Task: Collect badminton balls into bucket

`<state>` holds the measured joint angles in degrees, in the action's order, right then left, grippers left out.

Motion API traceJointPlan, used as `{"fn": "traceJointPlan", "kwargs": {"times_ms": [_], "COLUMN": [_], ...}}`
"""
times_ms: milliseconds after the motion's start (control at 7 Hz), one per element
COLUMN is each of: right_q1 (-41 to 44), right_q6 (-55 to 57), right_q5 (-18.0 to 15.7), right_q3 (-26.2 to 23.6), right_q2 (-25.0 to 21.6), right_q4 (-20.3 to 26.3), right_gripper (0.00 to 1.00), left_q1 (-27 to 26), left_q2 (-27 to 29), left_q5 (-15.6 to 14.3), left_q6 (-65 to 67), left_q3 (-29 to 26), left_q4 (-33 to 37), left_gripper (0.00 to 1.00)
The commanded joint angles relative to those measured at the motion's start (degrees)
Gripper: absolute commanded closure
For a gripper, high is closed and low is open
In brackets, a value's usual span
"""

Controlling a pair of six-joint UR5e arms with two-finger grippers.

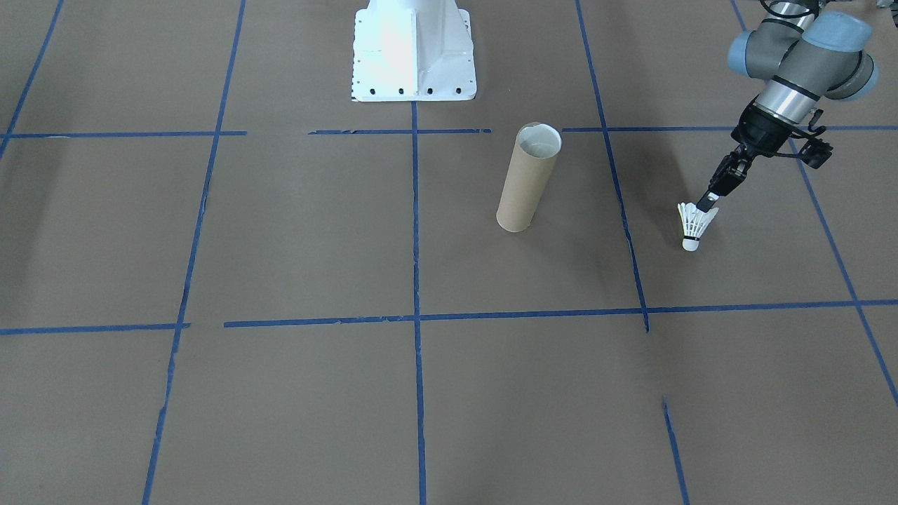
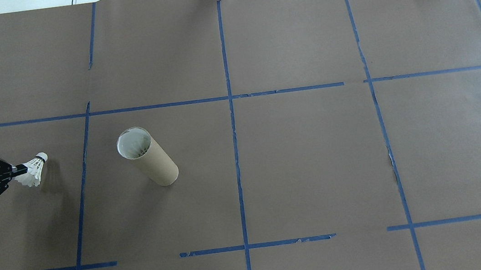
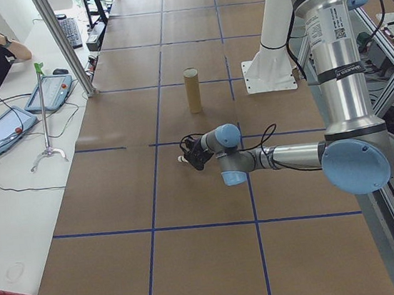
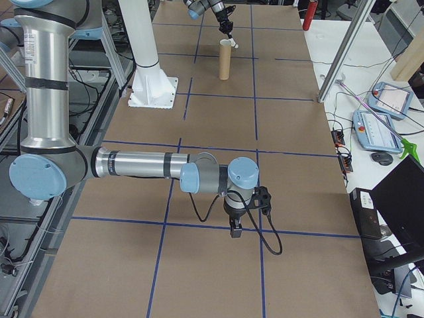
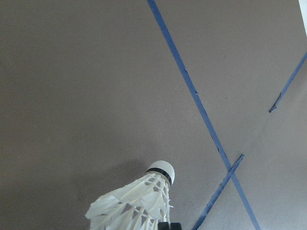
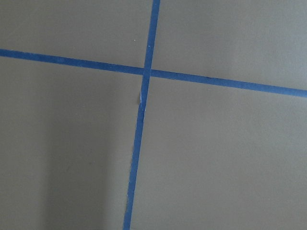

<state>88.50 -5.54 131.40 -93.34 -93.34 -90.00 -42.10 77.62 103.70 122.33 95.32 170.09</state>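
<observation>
My right end effector (image 4: 234, 231) shows only in the right-side view, in the foreground, but its jaws are hard to judge; my left end effector (image 2: 20, 170) is cut off by the wrist picture's bottom edge, along with the shuttlecock (image 5: 136, 203) skirt.

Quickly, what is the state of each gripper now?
Left gripper: closed on the small white feathered shuttlecock.
Right gripper: cannot be told.
</observation>
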Motion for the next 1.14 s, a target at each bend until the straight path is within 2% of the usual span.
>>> {"fn": "traceJointPlan", "kwargs": {"times_ms": [0, 143, 286, 429, 714, 1000], "right_q1": [0.0, 0.0, 0.0, 0.0, 0.0, 0.0], "right_q6": [0.0, 0.0, -0.09, 0.0, 0.0, 0.0], "right_q5": [0.0, 0.0, 0.0, 0.0, 0.0, 0.0], "right_q3": [0.0, 0.0, 0.0, -0.09, -0.09, -0.09], "right_q2": [0.0, 0.0, 0.0, 0.0, 0.0, 0.0], "right_q4": [0.0, 0.0, 0.0, 0.0, 0.0, 0.0], "right_gripper": [0.0, 0.0, 0.0, 0.0, 0.0, 0.0], "left_q1": [-5.49, -10.41, -12.11, -12.3, -12.48, -12.48], "left_q2": [-0.72, -0.46, -0.54, -0.63, -0.11, 3.82], "left_q5": [13.64, 19.99, 25.01, 26.28, 26.2, 25.59], "left_q6": [-12.02, -21.43, -28.05, -33.94, -45.56, -52.52], "left_q3": [7.56, 11.34, 14.51, 17.67, 28.11, 36.12], "left_q4": [-10.84, -17.79, -23.51, -29.49, -49.32, -66.72], "left_gripper": [1.0, 1.0, 1.0, 1.0, 1.0, 1.0]}}
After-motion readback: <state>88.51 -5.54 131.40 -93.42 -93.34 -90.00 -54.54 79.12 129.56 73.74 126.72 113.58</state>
